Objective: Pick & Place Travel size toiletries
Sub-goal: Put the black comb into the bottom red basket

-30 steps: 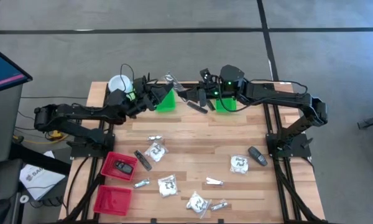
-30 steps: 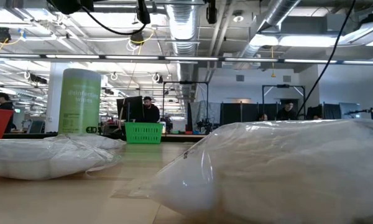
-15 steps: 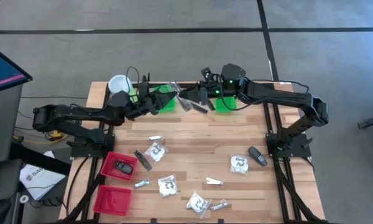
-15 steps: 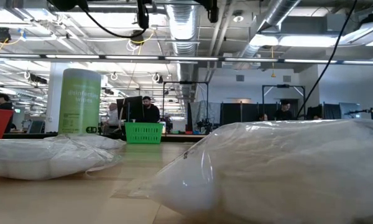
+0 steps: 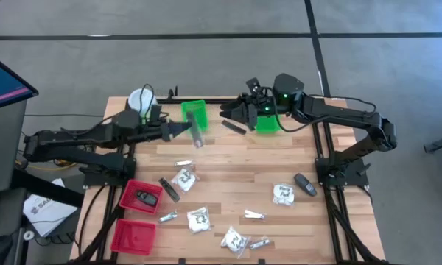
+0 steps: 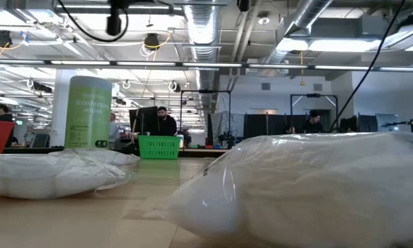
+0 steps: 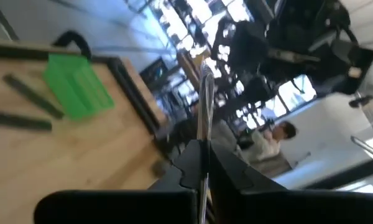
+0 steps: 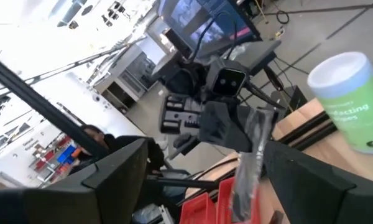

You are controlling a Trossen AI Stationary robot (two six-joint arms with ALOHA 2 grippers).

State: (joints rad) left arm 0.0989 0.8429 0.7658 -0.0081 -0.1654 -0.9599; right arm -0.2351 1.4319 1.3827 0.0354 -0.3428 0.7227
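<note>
Slim silvery sachet [image 5: 197, 132]: upper centre of frame, pinched edge-on in left pincer [image 5: 186, 129]; light, floppy, slippery, best gripped mid-length. Right pincer [image 5: 236, 112] released, empty, by green basket [image 5: 267, 122].

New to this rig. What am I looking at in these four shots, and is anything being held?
Two dark robot arms work at a wooden table. One camera looks straight down, one sits at tabletop height right behind a big white packet, and one rides on each wrist. Small toiletries lie scattered: white packets, silvery sachets and dark sticks, alongside green and red baskets. The left claw pinches a slim silvery sachet near a green basket. The right claw hangs open and empty, facing it.
</note>
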